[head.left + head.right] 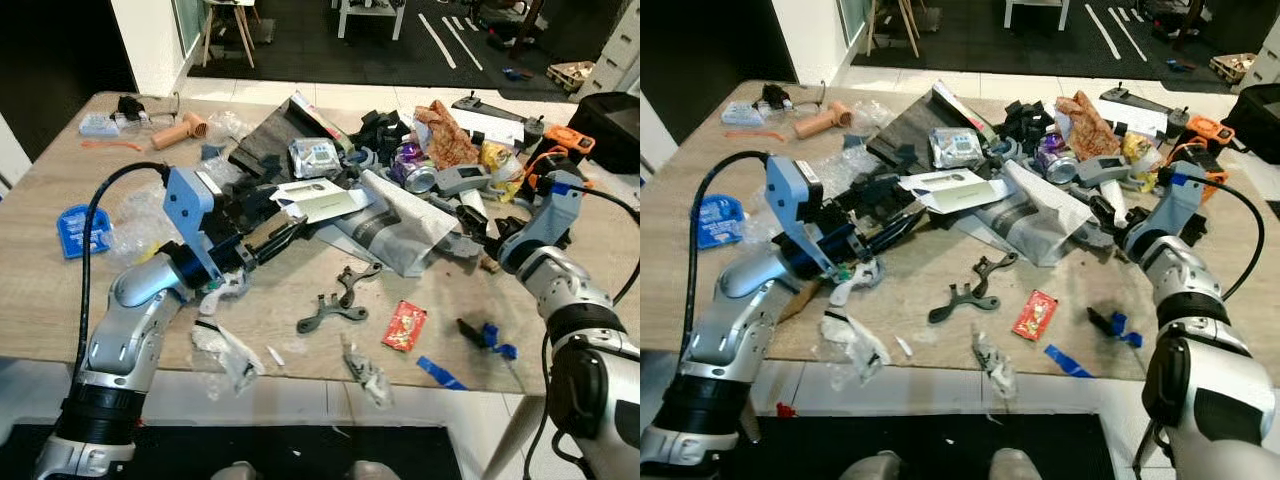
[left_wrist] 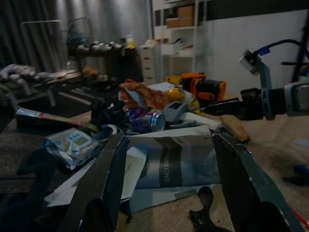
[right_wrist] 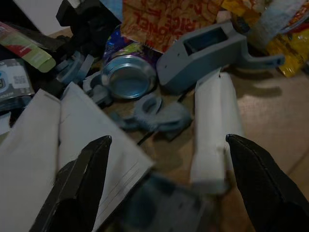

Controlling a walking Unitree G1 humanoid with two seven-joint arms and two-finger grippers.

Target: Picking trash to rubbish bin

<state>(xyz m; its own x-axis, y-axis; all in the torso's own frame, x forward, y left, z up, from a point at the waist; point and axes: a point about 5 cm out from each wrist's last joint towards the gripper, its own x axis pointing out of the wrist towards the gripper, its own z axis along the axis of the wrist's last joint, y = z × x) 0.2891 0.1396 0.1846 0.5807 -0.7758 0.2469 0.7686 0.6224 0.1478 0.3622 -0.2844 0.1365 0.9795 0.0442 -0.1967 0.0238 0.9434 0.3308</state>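
In the head views, a cluttered tabletop point(image 1: 300, 340) is seen, with the left gripper point(image 1: 285, 232) reached toward a white envelope point(image 1: 318, 200) and the right gripper point(image 1: 478, 238) near the grey bag point(image 1: 385, 225). In the left wrist view, fingers point(image 2: 104, 183) are spread wide, holding nothing. In the right wrist view, fingers point(image 3: 84, 179) are held wide before a white tube point(image 3: 126, 77). A reaching step is judged; closing on trash is needed next

Tabletop point(image 1: 60, 300) edge at 9 o'clock: blue card point(image 1: 76, 230). At 2 o'clock: orange meter point(image 1: 569, 139).
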